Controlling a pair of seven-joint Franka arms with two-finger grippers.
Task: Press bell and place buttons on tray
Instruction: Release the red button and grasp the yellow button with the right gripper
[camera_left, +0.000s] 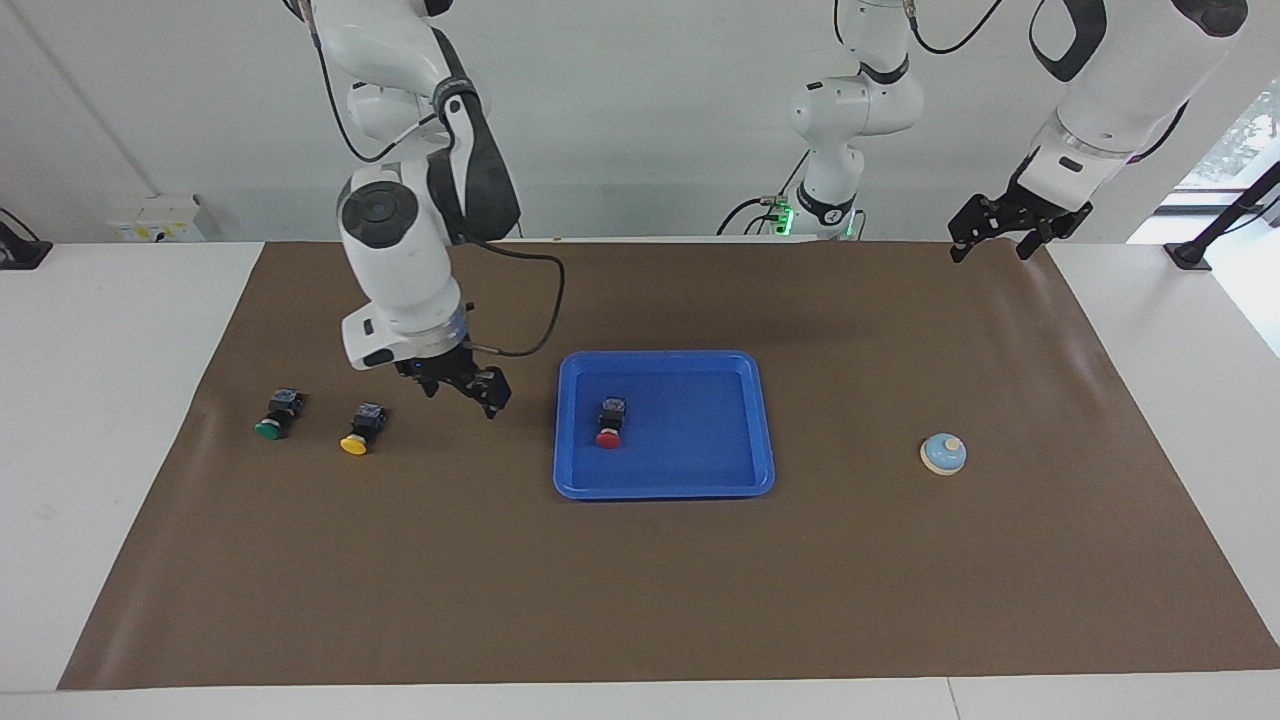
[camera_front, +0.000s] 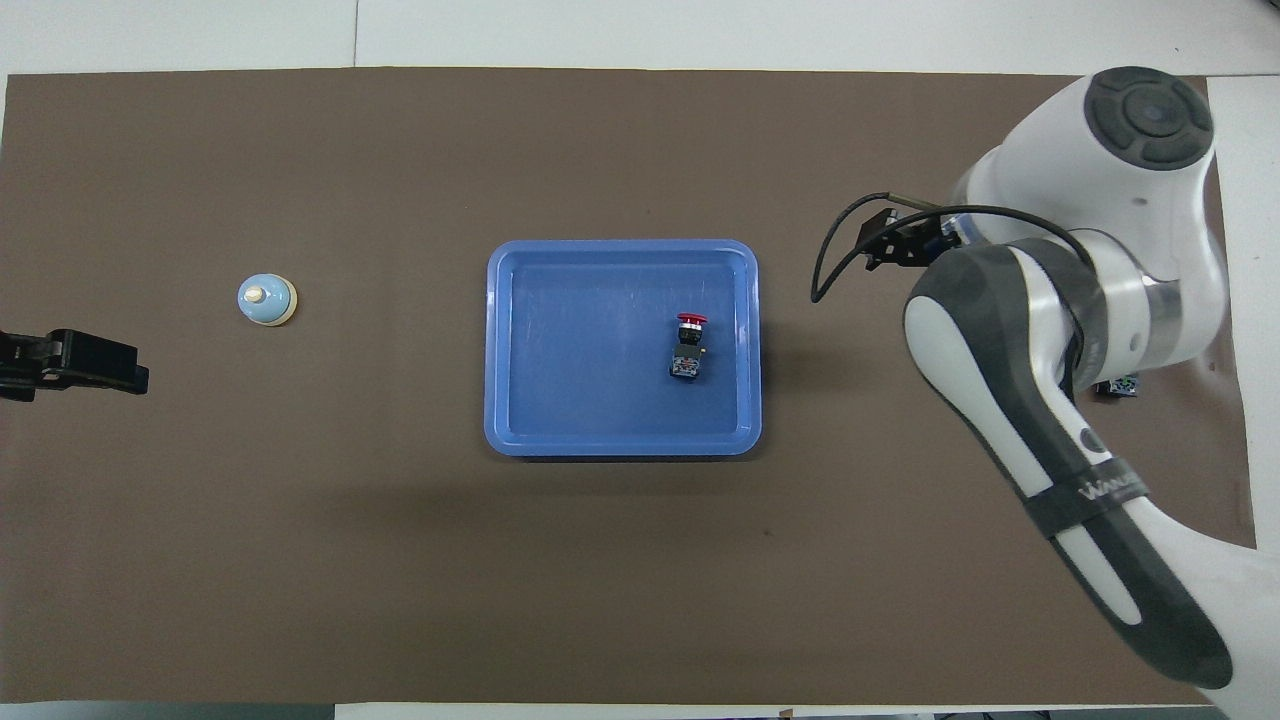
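Facing view, progress check: red button (camera_left: 610, 424) lies on its side inside the blue tray (camera_left: 740, 487), at the end toward the right arm, so one of three is placed. Yellow button (camera_left: 361, 429) and green button (camera_left: 277, 414) sit on the table (camera_left: 640, 590) toward the right arm's end, side by side, well apart from the tray; both are left to move. Bell (camera_left: 943, 453) stands toward the left arm's end; whether it has been pressed cannot be told. Right hand (camera_left: 462, 387) hangs over the table between yellow button and tray, fingers spread and holding nothing; likely bound for the yellow button. Left hand (camera_left: 1008, 226) waits raised over the table's end beyond the bell, fingers apart, empty.
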